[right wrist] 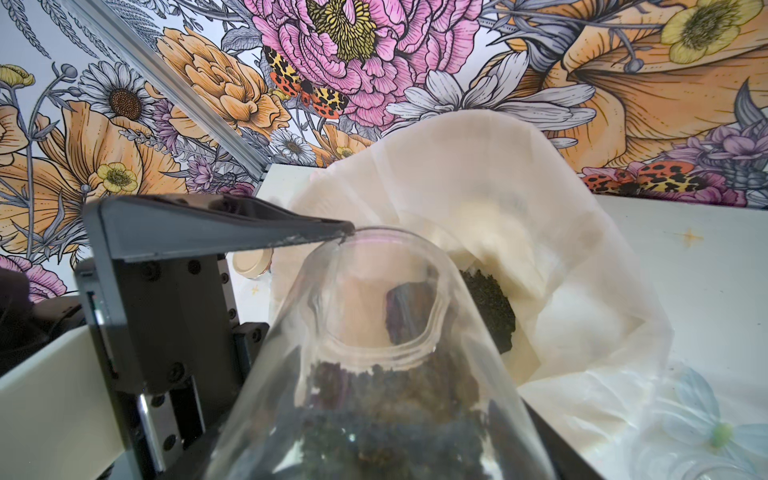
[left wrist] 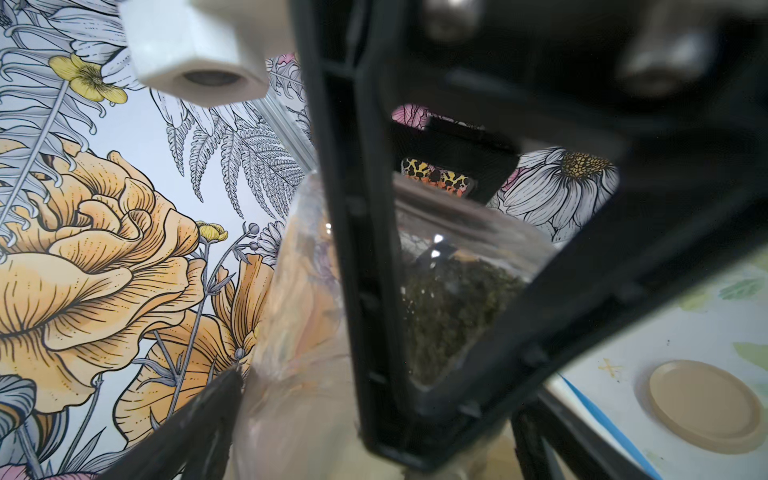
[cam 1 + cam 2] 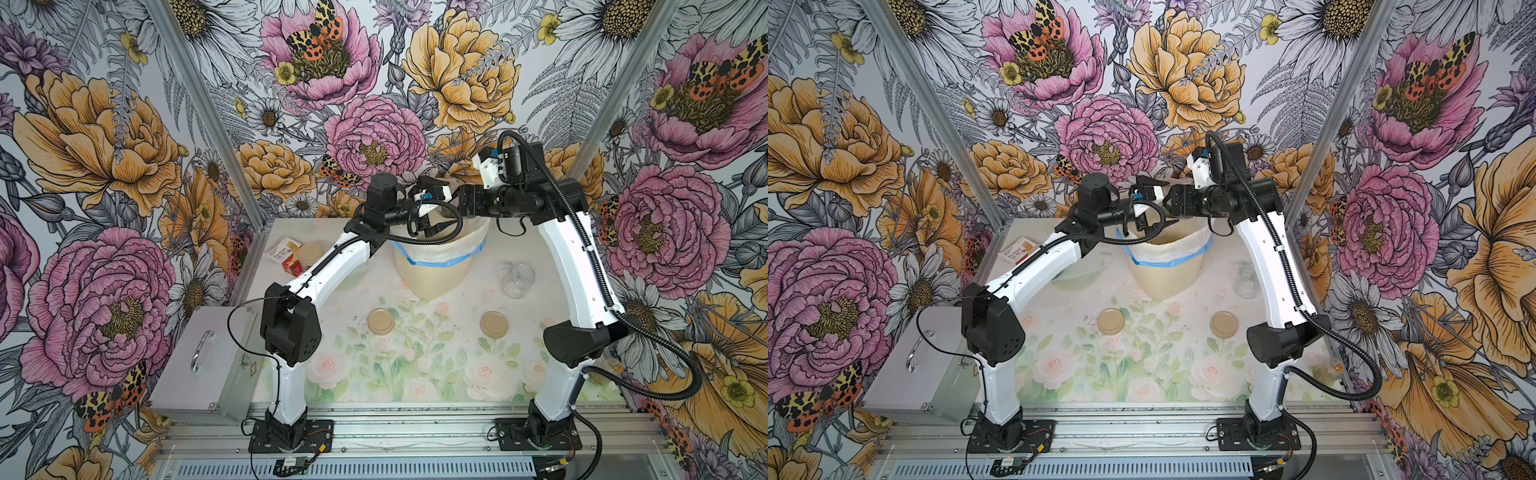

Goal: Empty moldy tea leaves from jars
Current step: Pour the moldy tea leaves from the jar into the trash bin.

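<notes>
Held jar (image 1: 374, 353): clear glass, lid off, tipped onto its side above the bin (image 3: 432, 274), with its mouth toward the bag (image 1: 478, 174).
Right gripper (image 3: 453, 208): clamped on the base end of the held jar (its own fingers are mostly hidden behind the glass).
Left gripper (image 3: 432, 205): fingers apart, one on either side of the held jar near the mouth. One finger (image 1: 216, 228) touches the rim with its tip. Whether it grips cannot be told.
Tea leaves (image 1: 386, 407): dark crumbs lying along the lower side of the held jar, up to the neck. A separate dark heap (image 1: 488, 307) lies inside the bag.
Empty jar (image 3: 517, 278): lidless, on the table (image 3: 415, 374) beside the bin, on the right arm's side.
Third jar (image 3: 311, 253): tan lid on, beside the red-and-white box (image 3: 284, 253), on the bin's other side.
Loose lids: one tan lid (image 3: 380, 321) and a second lid (image 3: 494, 324) lie flat on the table in front of the bin, well apart.
</notes>
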